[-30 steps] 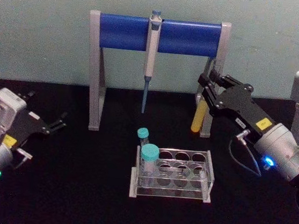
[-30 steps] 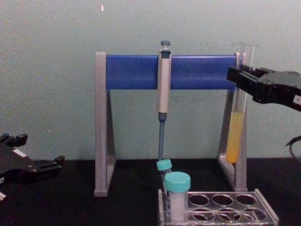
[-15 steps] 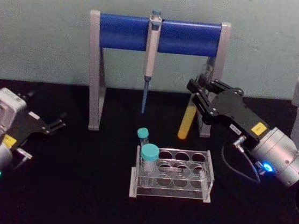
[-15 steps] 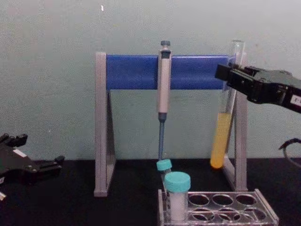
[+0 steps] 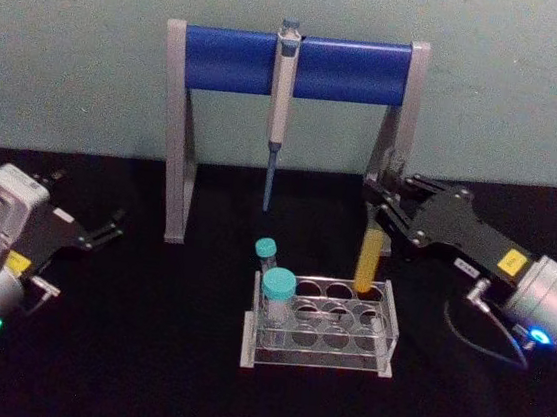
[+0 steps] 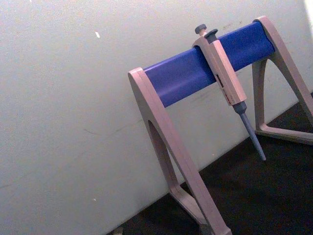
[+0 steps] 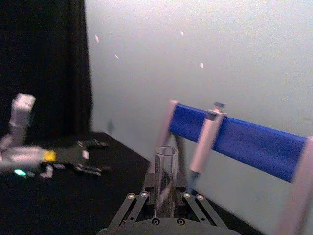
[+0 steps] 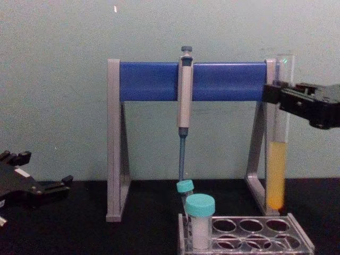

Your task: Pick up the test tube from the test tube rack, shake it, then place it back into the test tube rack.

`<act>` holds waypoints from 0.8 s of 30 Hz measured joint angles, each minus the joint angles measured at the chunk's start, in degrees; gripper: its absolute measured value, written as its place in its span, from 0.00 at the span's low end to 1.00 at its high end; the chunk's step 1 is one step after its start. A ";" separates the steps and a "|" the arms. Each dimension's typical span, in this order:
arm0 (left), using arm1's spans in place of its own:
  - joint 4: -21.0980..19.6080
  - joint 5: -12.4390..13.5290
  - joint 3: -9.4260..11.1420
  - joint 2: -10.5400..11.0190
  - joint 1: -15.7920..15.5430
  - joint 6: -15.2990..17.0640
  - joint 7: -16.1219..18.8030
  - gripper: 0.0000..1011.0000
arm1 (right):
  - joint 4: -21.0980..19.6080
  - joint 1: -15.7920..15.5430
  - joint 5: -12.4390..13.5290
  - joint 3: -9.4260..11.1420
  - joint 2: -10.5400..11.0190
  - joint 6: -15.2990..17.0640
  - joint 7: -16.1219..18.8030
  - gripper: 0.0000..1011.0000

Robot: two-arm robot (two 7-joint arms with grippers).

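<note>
Gripping the test tube (image 5: 367, 259) upright with the right gripper (image 5: 384, 209), fingers pinched on the bare glass a little below the open mouth. Yellow-orange liquid in the lower part. Rounded bottom hanging just above the rack (image 5: 391, 322), over the back row at about 1 o'clock from the rack's middle; judging by the chest view, not yet inside a hole.

Left gripper (image 5: 107, 229) parked well apart at 9 o'clock of the rack, low over the dark surface (image 5: 171, 357), fingers fully spread and holding nothing.

To seat it well:
- Centre the rounded bottom over one free hole at 1 o'clock.
- Keep the glass vertical, since the mouth is uncapped.
- Lower slowly and straight, without scraping the top plate or nudging the two teal-capped vials (image 5: 278, 287) at 9 o'clock of the rack.
- Let go only once the bottom rests in the rack.
- Draw back toward 3 o'clock, clear of the stand (image 5: 225, 59) and its hanging pipette (image 5: 282, 98) at 12 o'clock.

Yellow stickers on the right gripper (image 5: 510, 261) and the left one (image 5: 17, 261), print too small to read. No legible brand on pipette, stand or rack.
</note>
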 joint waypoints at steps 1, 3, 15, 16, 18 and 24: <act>0.00 0.00 0.00 0.00 0.00 0.00 0.00 0.99 | -0.31 -0.19 -0.71 0.08 0.39 -0.04 -0.66 0.23; 0.00 0.00 0.00 0.00 0.00 0.00 0.00 0.99 | -0.96 -0.54 -2.60 0.33 1.10 -0.20 -2.39 0.23; 0.00 0.00 0.00 0.00 0.00 0.00 0.00 0.99 | -0.03 1.35 -11.05 1.02 -0.54 -0.16 -8.63 0.23; 0.00 0.00 0.00 0.00 0.00 0.00 0.00 0.99 | 0.24 1.63 -11.33 1.02 -0.88 -0.18 -8.82 0.23; 0.00 0.00 0.00 0.00 0.00 0.00 0.00 0.99 | 1.57 2.70 -11.93 1.00 -2.45 -0.51 -9.22 0.23; 0.00 0.00 0.00 0.00 0.00 0.00 0.00 0.99 | 4.61 4.99 -1.49 0.35 -7.15 1.18 -0.99 0.23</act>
